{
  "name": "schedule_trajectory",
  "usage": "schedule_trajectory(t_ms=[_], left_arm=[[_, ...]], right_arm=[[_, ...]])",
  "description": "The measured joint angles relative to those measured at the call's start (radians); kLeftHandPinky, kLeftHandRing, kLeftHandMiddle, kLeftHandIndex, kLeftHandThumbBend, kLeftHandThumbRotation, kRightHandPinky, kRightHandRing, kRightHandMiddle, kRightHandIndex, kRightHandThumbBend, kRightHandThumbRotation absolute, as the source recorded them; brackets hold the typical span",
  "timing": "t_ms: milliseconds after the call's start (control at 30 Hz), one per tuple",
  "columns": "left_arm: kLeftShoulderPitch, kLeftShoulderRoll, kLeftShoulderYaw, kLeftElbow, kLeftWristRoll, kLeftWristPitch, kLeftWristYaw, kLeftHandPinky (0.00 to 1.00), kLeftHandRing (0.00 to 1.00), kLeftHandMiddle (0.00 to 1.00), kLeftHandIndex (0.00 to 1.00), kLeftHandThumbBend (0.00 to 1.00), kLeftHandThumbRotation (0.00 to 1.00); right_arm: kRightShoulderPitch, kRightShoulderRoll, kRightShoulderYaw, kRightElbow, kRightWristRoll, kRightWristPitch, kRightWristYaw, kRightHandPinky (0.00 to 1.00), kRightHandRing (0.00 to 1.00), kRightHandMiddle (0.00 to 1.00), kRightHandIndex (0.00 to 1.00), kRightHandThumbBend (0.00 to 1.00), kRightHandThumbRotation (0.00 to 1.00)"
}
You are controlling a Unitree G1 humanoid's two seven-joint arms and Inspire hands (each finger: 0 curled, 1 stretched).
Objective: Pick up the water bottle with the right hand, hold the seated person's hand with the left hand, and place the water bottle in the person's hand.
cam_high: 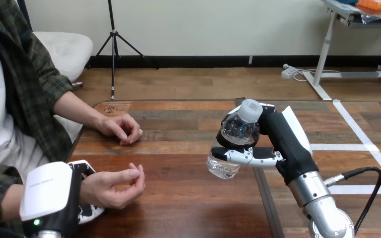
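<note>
The right hand (274,143) held the water bottle (238,130) over the table (188,203), fingers wrapped round it; the left hand (49,191) curled round the person's wrist (86,187)

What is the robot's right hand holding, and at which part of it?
The right hand holds the water bottle, with its fingers curled round the bottle's middle, below the cap.
</note>
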Motion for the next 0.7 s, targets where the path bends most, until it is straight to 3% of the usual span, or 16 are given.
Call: schedule_trajectory(t_ms=[233, 700], left_arm=[[0.0, -0.014, -0.005, 0.032, 0.0, -0.061, 0.06, 0.3, 0.36, 0.42, 0.46, 0.76, 0.0], [0.0, -0.043, -0.01, 0.047, -0.009, -0.158, 0.123, 0.28, 0.35, 0.4, 0.45, 0.75, 0.0]], right_arm=[[0.0, 0.0, 0.0, -0.001, 0.0, 0.0, 0.0, 0.35, 0.4, 0.45, 0.46, 0.72, 0.0], [0.0, 0.001, 0.0, -0.001, 0.003, 0.0, 0.0, 0.35, 0.4, 0.44, 0.46, 0.73, 0.0]])
